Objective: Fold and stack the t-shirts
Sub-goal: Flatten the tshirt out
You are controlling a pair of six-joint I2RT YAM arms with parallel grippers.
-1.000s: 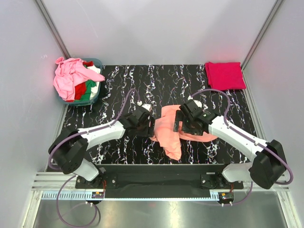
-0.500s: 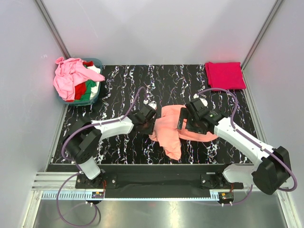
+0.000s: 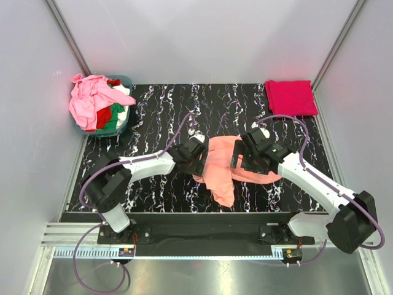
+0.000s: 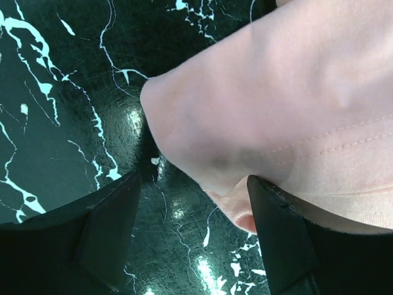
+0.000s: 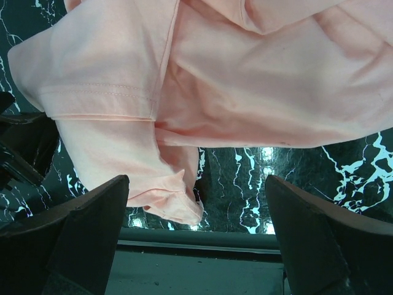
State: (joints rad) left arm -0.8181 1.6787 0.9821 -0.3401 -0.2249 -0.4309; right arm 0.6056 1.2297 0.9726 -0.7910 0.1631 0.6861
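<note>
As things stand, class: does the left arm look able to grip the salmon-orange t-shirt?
Probably yes. The left gripper is open, and its fingers sit either side of a folded edge of the salmon-orange t-shirt. Nothing shows between them and the cloth, so closing should catch it.

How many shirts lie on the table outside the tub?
2: a salmon shirt crumpled at the centre; a folded crimson shirt at the far right corner. Nothing seems hidden.

Six shirts can be told apart by colour. One salmon shirt (image 3: 224, 171) lies at the centre and one crimson shirt (image 3: 291, 97) at 1 o'clock. At 10 o'clock are one pink shirt (image 3: 89, 101), one red shirt (image 3: 104, 115), one green shirt (image 3: 114, 122) and one white shirt (image 3: 123, 91), all in one tub (image 3: 124, 126). There are two arms, the left arm (image 3: 144, 166) and the right arm (image 3: 313, 178), and one table (image 3: 159, 101).
</note>
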